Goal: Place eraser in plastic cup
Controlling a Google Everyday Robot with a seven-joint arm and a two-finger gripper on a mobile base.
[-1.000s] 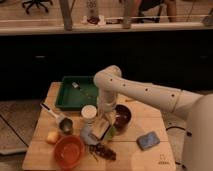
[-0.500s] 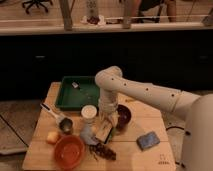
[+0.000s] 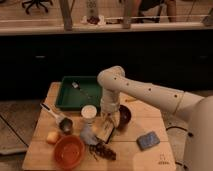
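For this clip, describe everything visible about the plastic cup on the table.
The plastic cup is small, round and whitish, seemingly thin plastic. It stands upright, mouth up, on the wooden table, just before the green tray's near wall. Its contents cannot be told. A metal scoop lies at its picture-left; the claw hangs low at its picture-right, beside rather than over its mouth.

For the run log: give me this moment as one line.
gripper: low over table, beside plastic cup | cup: upright, near green tray
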